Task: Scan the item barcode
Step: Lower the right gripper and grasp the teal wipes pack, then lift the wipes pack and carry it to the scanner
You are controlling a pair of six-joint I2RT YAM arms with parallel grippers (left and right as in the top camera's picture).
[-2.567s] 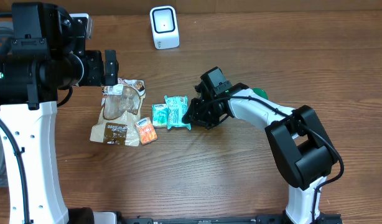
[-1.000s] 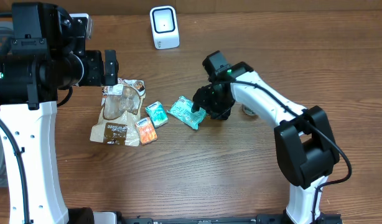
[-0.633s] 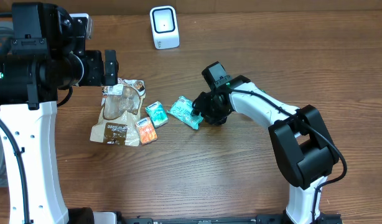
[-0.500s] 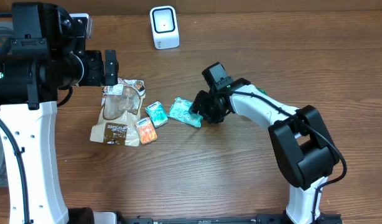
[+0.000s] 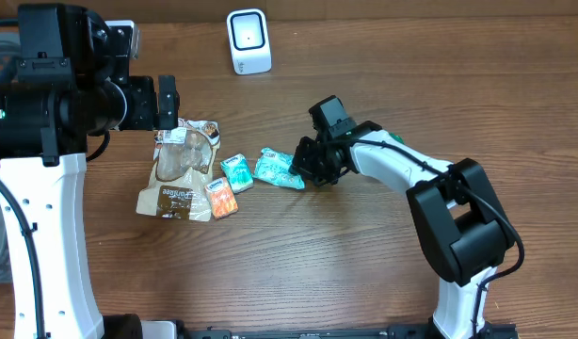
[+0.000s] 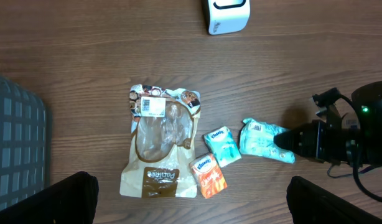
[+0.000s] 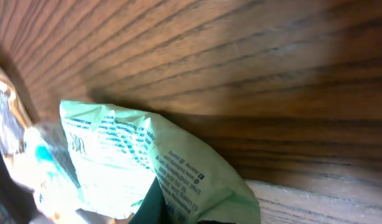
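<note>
1. Mid-desk, the right gripper has its fingers pinched together on the right end of the teal tissue pack, which lies flat on the desk.
2. It looks light, soft and film-slick; an end pinch may let it droop, so a hold across its body seems safer.
3. Further left, the left fingers stand wide apart, empty.
4. Farthest back stands the white scanner, well apart from the pack.

On the tabletop we find the scanner at upper centre. Across mid-frame, left to right, lie the pouch, a small tissue pack with a second small pack below it, then the tissue packet, its right end pinched in the right claw.
</note>
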